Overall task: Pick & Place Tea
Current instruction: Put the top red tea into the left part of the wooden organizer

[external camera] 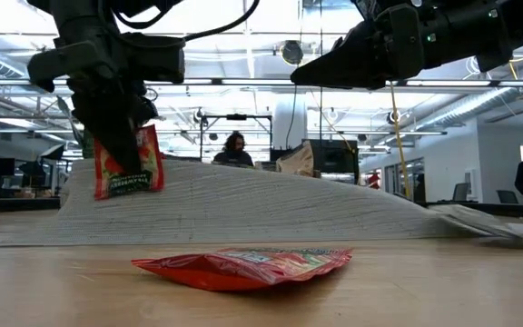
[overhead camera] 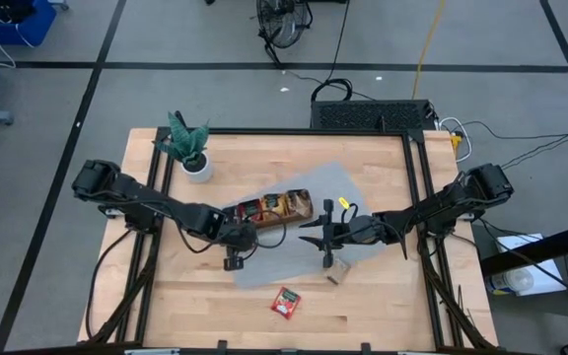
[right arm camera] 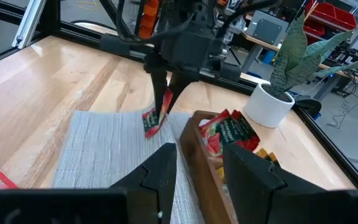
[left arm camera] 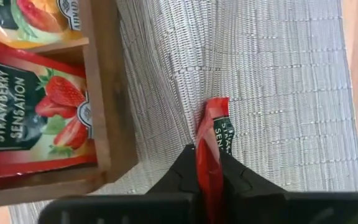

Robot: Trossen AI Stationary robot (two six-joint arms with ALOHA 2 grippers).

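Note:
My left gripper point(overhead camera: 235, 251) hangs over the grey woven mat point(overhead camera: 353, 192), shut on a red tea sachet point(external camera: 127, 163) just off the near side of the wooden tray point(overhead camera: 309, 202). The tray stands on the mat and holds several red and orange sachets point(left arm camera: 30, 106). Another red sachet point(overhead camera: 285, 303) lies flat on the bare wood near the table's front edge. My right gripper point(right arm camera: 197, 174) hovers level above the mat's right half and points toward the tray's right end. Its fingers are apart with nothing between them. My left gripper pinches the red sachet around its middle between its two fingers point(external camera: 116, 118). The fingers come steeply from above, pointing down. The sachet's lower part hangs below them, a little tilted, and the mat point(external camera: 271, 204) is pulled up with it.
A potted plant in a white pot point(overhead camera: 193, 148) stands at the table's far left corner. Black frame rails run along the table's edges. Bare wood lies to the left of the mat and along the near edge. A person sits in the room beyond the table point(external camera: 234, 145).

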